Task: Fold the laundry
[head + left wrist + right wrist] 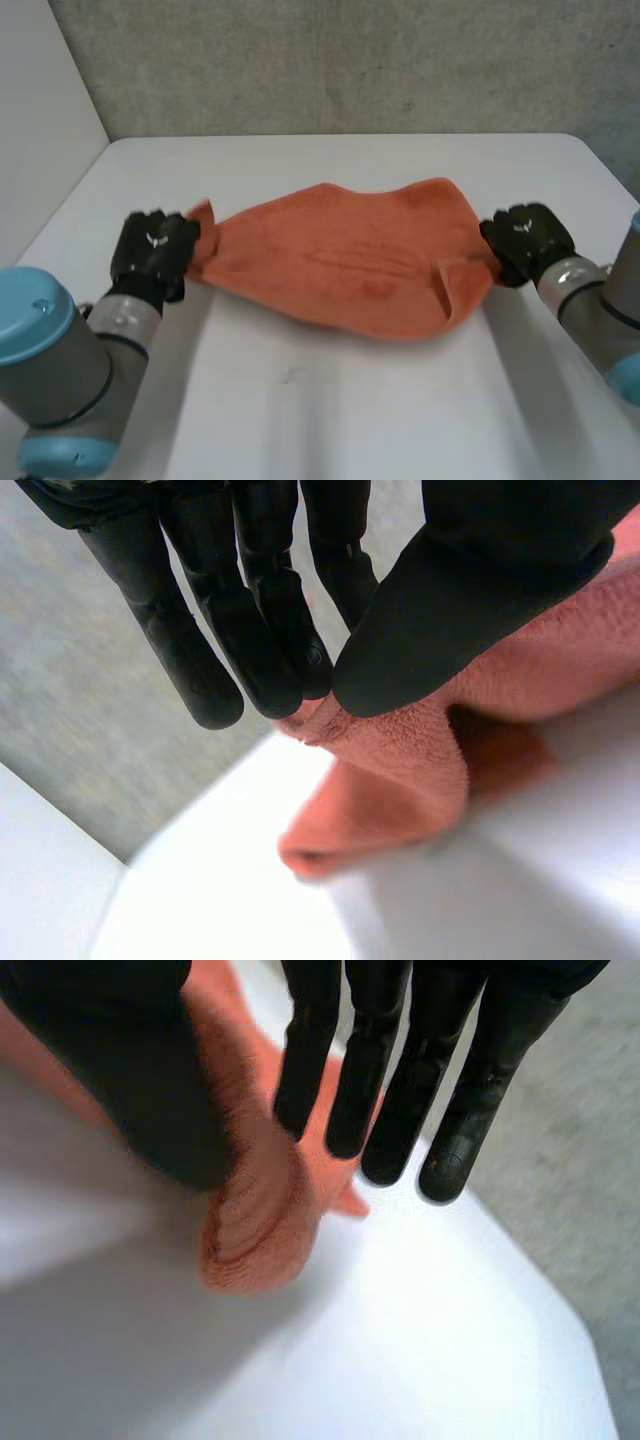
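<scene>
Head view: one orange towel stretched across the white table, two hands
Left hand pinches its left corner, right hand the right end; wrist views reveal thumb-against-fingers grips

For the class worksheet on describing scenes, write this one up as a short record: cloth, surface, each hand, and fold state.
cloth: orange towel, lying spread but rumpled
surface: white table
left hand: pinches the towel's left end between thumb and fingers
right hand: pinches the towel's right end the same way
fold state: not yet folded; a flap near the right end is turned over
</scene>
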Available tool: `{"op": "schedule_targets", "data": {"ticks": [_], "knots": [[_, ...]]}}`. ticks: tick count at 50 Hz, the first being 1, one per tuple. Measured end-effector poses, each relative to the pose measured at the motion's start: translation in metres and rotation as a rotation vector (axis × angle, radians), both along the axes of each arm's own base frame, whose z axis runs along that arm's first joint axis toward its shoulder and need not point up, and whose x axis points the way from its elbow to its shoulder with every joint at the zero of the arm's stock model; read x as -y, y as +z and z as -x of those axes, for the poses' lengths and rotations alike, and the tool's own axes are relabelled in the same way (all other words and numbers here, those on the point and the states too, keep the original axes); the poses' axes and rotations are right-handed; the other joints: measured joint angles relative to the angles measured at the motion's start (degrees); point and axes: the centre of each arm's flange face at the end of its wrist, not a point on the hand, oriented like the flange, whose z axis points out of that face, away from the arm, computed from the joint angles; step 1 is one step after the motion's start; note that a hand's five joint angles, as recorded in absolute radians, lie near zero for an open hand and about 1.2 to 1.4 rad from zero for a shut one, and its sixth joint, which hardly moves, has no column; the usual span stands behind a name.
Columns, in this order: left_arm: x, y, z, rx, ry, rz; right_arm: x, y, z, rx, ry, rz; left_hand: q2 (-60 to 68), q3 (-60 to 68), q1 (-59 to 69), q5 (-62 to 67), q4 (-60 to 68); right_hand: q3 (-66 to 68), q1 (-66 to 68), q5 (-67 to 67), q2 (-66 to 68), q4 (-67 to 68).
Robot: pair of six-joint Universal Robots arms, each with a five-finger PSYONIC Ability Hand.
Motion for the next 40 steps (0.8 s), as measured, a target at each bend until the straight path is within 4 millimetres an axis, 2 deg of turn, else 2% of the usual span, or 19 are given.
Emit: {"op": "schedule_targets", "data": {"ticks": [3, 5, 10, 11, 16, 20, 23, 30, 35, 40], "knots": [[-0.012, -0.004, -0.001, 0.021, -0.01, -0.057, -0.004, -0.001, 0.005, -0.031, -0.002, -0.026, 0.0, 0.0, 0.0, 0.0, 0.0, -20.6, -16.9, -22.3, -20.8, -21.5], [-0.017, -0.006, -0.001, 0.032, -0.015, -0.085, -0.005, 0.003, 0.006, -0.038, 0.0, -0.028, 0.0, 0.0, 0.0, 0.0, 0.0, -24.5, -19.9, -27.0, -24.4, -26.0], [-0.021, -0.008, -0.001, 0.045, -0.019, -0.117, -0.007, 0.018, 0.005, -0.032, 0.015, -0.002, 0.0, 0.0, 0.0, 0.0, 0.0, -25.8, -21.1, -28.6, -25.0, -27.8], [-0.021, -0.008, -0.002, 0.046, -0.018, -0.12, -0.009, 0.028, 0.002, -0.023, 0.036, 0.023, 0.0, 0.0, 0.0, 0.0, 0.0, -25.8, -21.1, -28.6, -25.0, -27.8], [-0.019, -0.008, -0.003, 0.046, -0.012, -0.12, -0.018, 0.047, -0.009, -0.001, 0.119, 0.041, 0.0, 0.0, 0.0, 0.3, 0.0, -25.8, -21.1, -28.6, -25.0, -27.8], [-0.017, -0.007, -0.003, 0.045, -0.008, -0.117, -0.032, 0.061, -0.021, 0.018, 0.224, -0.006, 0.0, 0.0, 0.0, 0.3, 0.0, -25.5, -20.8, -27.3, -24.8, -26.7], [-0.017, -0.007, -0.003, 0.044, -0.008, -0.117, -0.038, 0.063, -0.029, 0.02, 0.289, -0.074, 0.0, 0.0, 0.0, 0.3, 0.0, -23.3, -19.5, -25.3, -24.8, -24.1], [-0.018, -0.008, -0.003, 0.045, -0.009, -0.117, -0.038, 0.054, -0.041, -0.03, 0.367, -0.152, 0.0, 0.0, 0.0, 0.3, 0.0, -19.5, -16.4, -22.5, -20.8, -20.6], [-0.02, -0.009, -0.003, 0.048, -0.011, -0.124, -0.028, 0.028, -0.052, -0.155, 0.426, -0.177, 0.0, 0.0, 0.0, 0.3, 0.0, -18.1, -15.3, -21.3, -18.0, -19.4], [-0.02, -0.009, -0.003, 0.05, -0.013, -0.127, -0.019, 0.013, -0.053, -0.213, 0.422, -0.18, 0.0, 0.0, -0.1, 0.3, 0.0, -18.4, -15.6, -21.5, -18.4, -19.7]]}}
